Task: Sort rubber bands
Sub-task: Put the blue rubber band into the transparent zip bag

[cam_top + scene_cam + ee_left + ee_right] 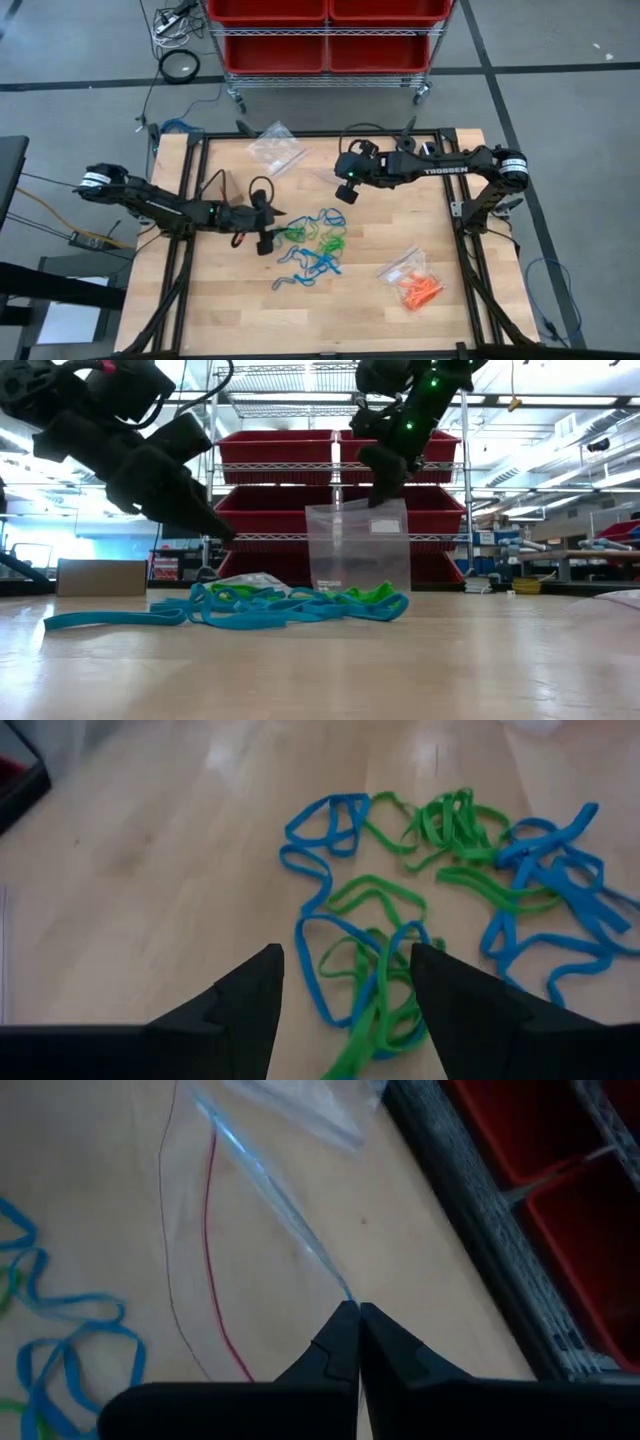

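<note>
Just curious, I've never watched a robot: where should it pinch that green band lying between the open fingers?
Probably from above, on the green band's doubled strand between the left gripper's open fingers. It lies flat on the table, tangled with blue bands, which may come along.

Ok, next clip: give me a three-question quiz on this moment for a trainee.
1. True or false: the right gripper is shut on the top edge of a clear plastic bag, which hangs above the table.
2. Which colours are the loose rubber bands in front of the left gripper?
A. red and yellow
B. blue and green
C. orange only
3. Fill in: the orange bands lie in a bag near the table's ____ side, seen from above.

Key: 1 true; 2 B; 3 right. The left gripper's fingers are open over the pile.
</note>
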